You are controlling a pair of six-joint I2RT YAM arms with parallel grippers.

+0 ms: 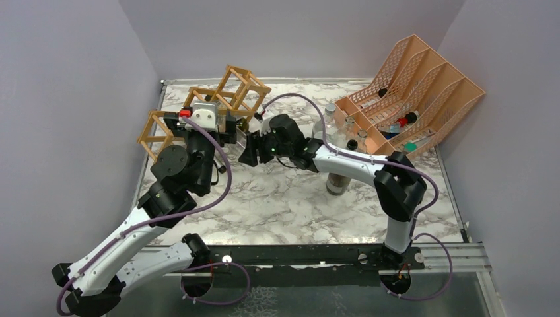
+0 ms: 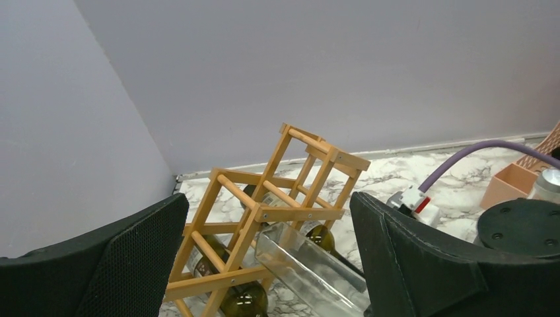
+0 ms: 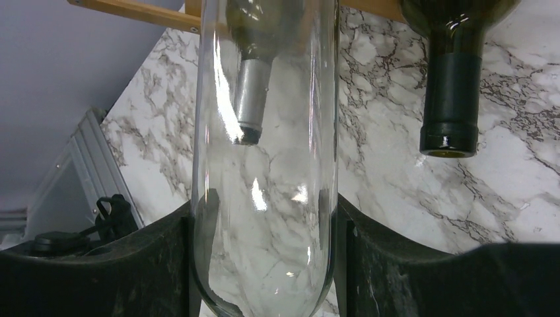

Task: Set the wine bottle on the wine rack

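Note:
The wooden wine rack [image 1: 228, 92] stands at the back left and looks tilted in the left wrist view [image 2: 290, 214]. Dark green bottles [image 2: 245, 301] lie in its lower cells. My right gripper [image 1: 253, 150] is shut on the neck end of a clear glass wine bottle [image 3: 264, 172]. The bottle points at the rack, its far end at a lower cell's opening [image 2: 310, 267]. Two green bottle necks [image 3: 450, 99] stick out toward the right wrist camera. My left gripper [image 1: 228, 129] is open and empty, right in front of the rack, its fingers [image 2: 139, 264] either side of the view.
A salmon-orange perforated file organiser [image 1: 413, 89] with small bottles in it stands at the back right. A jar [image 1: 338, 183] stands under the right forearm. Purple cables loop over both arms. Grey walls close in the left, back and right sides.

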